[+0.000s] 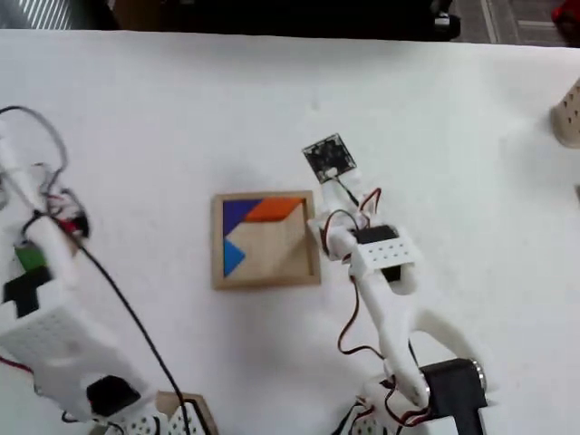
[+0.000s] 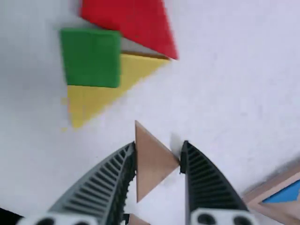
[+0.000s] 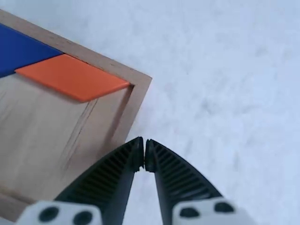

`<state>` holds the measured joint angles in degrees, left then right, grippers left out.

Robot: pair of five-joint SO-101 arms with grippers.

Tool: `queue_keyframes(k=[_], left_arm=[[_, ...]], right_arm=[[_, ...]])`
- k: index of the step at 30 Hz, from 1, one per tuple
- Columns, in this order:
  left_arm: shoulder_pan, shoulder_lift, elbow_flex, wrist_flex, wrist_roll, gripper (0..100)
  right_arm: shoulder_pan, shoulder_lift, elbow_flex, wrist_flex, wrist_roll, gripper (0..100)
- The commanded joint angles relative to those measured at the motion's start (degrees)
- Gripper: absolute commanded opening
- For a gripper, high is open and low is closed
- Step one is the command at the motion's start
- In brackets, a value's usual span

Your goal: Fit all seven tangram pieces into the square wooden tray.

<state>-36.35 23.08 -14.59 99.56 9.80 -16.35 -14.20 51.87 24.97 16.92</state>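
Ribbed left gripper (image 2: 158, 157) clamps a flat tan wooden triangle (image 2: 151, 164) outside the square wooden tray (image 1: 218, 258).
Ribbed right gripper (image 3: 144, 153) clenched empty just beside the tray's corner; smooth orange parallelogram (image 3: 72, 77) inside.

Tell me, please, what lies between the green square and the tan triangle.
The yellow triangle, set against the green square, then bare table before the tan triangle, as the left wrist view shows.
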Motion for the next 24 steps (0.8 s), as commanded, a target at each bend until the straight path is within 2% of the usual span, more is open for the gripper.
queue_keyframes(k=[1, 10, 16, 24], left_arm=[[12.2, -0.7, 1.2, -2.2, -0.7, 14], [33.3, -0.7, 1.3, -6.9, -1.2, 14], [45.0, -0.7, 2.2, -12.9, -9.1, 14], [55.8, -0.1, -1.3, -16.4, -18.5, 14]], right_arm=[[0.0, -2.2, -0.4, -0.2, -0.6, 1.9], [0.0, -2.2, -0.4, -0.2, -0.4, 1.9], [0.1, -2.2, -0.6, -0.2, -0.4, 1.9], [0.3, -2.2, -0.6, -0.3, -0.4, 1.9]])
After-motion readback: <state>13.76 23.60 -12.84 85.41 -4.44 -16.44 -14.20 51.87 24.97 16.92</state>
